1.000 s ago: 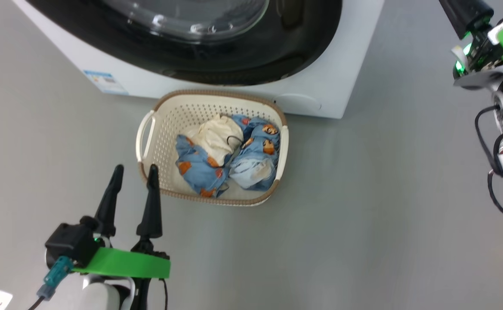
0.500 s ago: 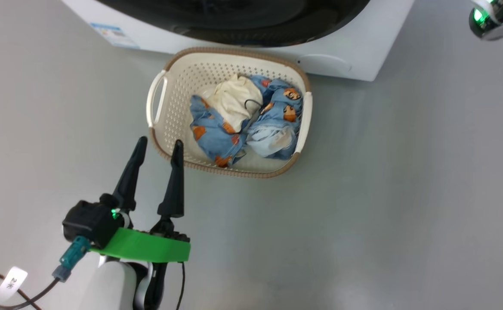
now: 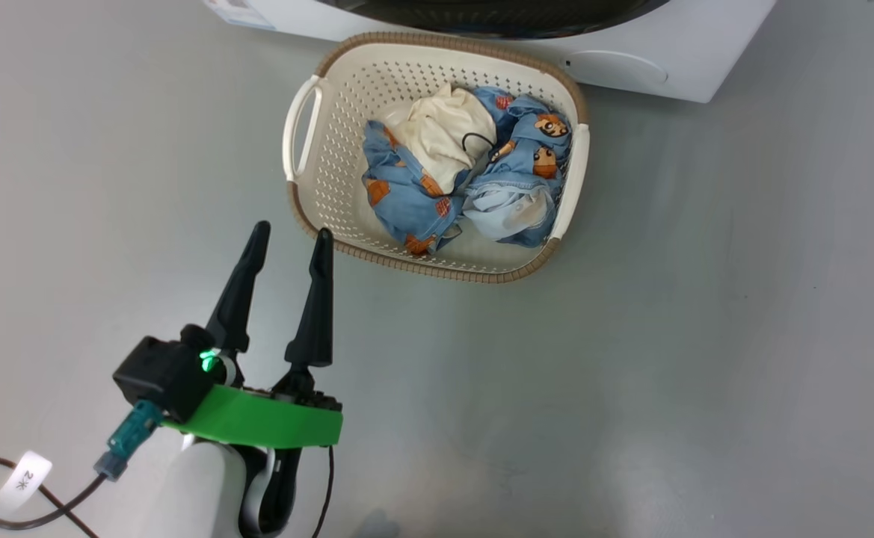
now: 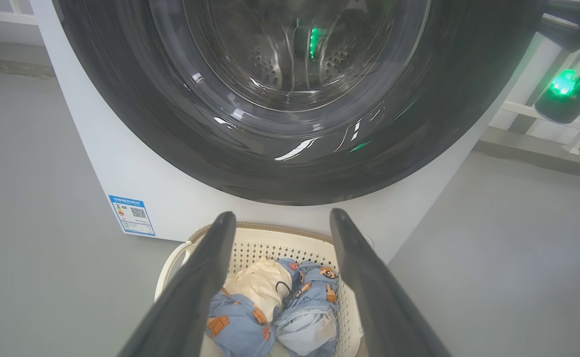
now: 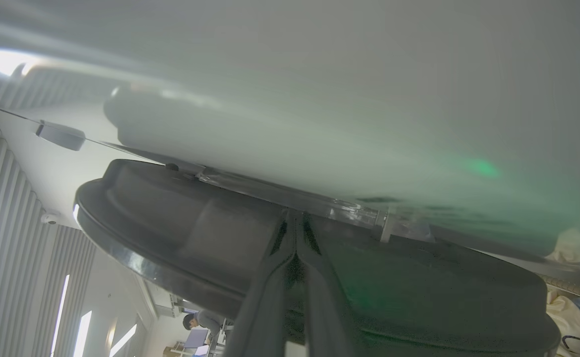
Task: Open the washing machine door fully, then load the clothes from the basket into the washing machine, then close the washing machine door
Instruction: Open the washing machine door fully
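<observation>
Door-opening step, not yet done. The large round glossy black washing machine door (image 4: 290,168) looks shut against the big white front-loading washing machine (image 4: 91,158), with the steel drum visible through its clear glass window.

Right gripper (image 5: 294,218): two long dark fingers pressed together with nothing between them, tips at the seam where the door's rim meets the white front.

Left gripper (image 3: 292,230): fingers spread wide and empty, above the grey floor (image 3: 706,336), just beside the near left corner of the small cream perforated plastic basket (image 3: 339,119).

The basket stands on the floor directly before the machine, below the door. The light blue bear-print and cream clothes (image 3: 407,198) are heaped inside it, toward its right side.

Judgement:
- Thin tips on a glossy rim are likely to slip, so seat them behind the rim before loading the arm.
- Pull slowly until the latch frees, then follow the door's arc rather than a straight line.
- Hinge side cannot be read.
- Carry the swing to full width so the mouth is unobstructed for loading.
- Keep the left gripper low and back, out of the sweep.
- Check that the door's lower edge passes above the basket rim.
</observation>
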Controlling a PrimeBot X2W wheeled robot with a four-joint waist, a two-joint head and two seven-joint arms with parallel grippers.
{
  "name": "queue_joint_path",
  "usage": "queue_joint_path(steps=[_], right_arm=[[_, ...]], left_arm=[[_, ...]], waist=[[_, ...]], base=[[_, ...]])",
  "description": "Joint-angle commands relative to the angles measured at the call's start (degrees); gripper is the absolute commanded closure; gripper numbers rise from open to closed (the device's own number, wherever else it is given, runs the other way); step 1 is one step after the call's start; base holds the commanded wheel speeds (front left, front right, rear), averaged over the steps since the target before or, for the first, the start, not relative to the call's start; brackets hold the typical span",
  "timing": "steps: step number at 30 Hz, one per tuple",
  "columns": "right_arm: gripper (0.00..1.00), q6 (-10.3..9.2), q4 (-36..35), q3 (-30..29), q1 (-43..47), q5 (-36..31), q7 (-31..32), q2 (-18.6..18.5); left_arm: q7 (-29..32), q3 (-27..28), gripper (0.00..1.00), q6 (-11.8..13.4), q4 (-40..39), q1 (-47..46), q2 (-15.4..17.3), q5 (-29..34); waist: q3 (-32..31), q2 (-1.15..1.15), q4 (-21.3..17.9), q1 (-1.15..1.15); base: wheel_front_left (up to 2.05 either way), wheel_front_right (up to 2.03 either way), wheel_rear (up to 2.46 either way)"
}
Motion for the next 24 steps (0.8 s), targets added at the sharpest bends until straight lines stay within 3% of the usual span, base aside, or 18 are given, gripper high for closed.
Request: queue_joint_path(steps=[1, 11, 24], right_arm=[[1.0, 0.26, -1.2, 0.4, -1.3, -0.7, 0.4, 1.6], [1.0, 0.26, -1.7, 1.3, -1.5, -1.3, 1.8, 2.5], [1.0, 0.26, -3.6, 3.9, 5.3, -1.9, 4.6, 3.8]], left_arm=[[-0.4, 1.4, 0.0, 0.0, -1.7, -0.6, 1.2, -0.6], [-0.4, 1.1, 0.0, 0.0, -1.7, -1.2, 1.2, -1.6], [-0.4, 1.9, 0.0, 0.0, -0.8, 0.0, 1.2, -0.5]], waist=[[0.6, 0.0, 0.4, 0.0], [0.6, 0.0, 0.7, 0.0], [-3.6, 0.0, -0.6, 0.0]], base=[[0.0, 0.0, 0.0], [0.0, 0.0, 0.0], [0.0, 0.0, 0.0]])
